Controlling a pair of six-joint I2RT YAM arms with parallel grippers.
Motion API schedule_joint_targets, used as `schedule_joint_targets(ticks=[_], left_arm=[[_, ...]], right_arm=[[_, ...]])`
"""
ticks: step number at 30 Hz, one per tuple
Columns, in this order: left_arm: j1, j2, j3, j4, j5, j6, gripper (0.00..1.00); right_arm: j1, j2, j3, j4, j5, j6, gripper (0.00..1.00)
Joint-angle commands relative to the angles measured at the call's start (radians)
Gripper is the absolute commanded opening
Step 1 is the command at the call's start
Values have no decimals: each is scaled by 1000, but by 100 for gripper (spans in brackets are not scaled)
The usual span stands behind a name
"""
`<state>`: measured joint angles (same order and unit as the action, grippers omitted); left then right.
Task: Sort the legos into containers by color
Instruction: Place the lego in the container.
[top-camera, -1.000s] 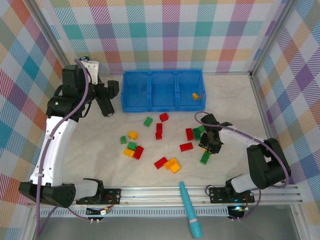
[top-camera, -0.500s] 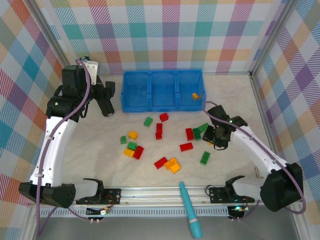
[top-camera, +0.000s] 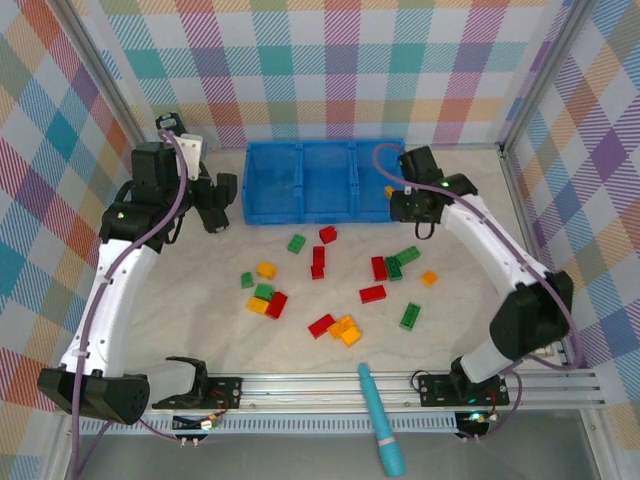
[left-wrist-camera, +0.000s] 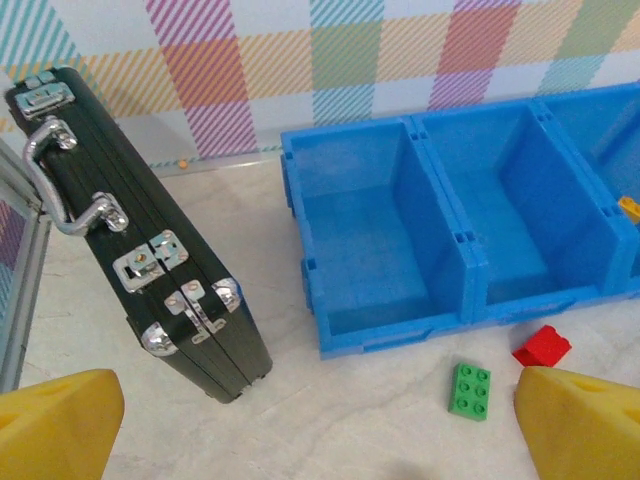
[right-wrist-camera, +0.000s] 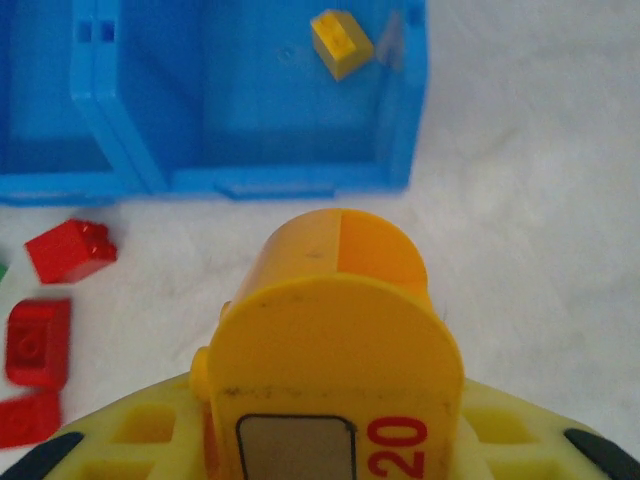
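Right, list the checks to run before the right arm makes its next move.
1. Object held in right gripper: ok, a yellow-orange piece marked 20.
2. Right gripper above bright blue plastic tray: not ok, it is short of the front wall.
3. Right compartment's colour: ok, one small yellow-orange brick lies inside.
4. Left gripper open, apart from tray: ok.
5. Table sorted: not ok, red, green and orange plastic bricks lie loose.

Bright blue tray (top-camera: 325, 147), 3 square compartments side by side w/ low walls, at far centre of surface (top-camera: 200, 290). One yellow-orange lego (right-wrist-camera: 341, 42) lies in right compartment. Over a dozen red, green & yellow-orange legos lie scattered near-side of tray; green brick (top-camera: 296, 242) & red brick (top-camera: 328, 234) closest to its near wall.
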<state>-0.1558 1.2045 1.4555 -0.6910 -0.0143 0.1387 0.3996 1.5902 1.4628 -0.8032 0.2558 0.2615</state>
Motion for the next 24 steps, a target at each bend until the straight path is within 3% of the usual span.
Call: schedule_joint_targets(ticks=[1, 5, 13, 19, 24], left_arm=[[-5, -29, -6, 82, -54, -31, 100], [-5, -13, 19, 90, -42, -38, 100], [-7, 35, 89, 29, -82, -141, 100], [-7, 37, 162, -33, -77, -208, 100], [-7, 33, 194, -71, -90, -199, 100]], right_arm=[[-8, 89, 63, 183, 16, -181, 30], [-43, 194, 91, 332, -58, -245, 31], [-66, 446, 269, 360, -95, -318, 34], [-64, 527, 286, 380, -79, -292, 38], [-65, 538, 281, 377, -92, -253, 48]])
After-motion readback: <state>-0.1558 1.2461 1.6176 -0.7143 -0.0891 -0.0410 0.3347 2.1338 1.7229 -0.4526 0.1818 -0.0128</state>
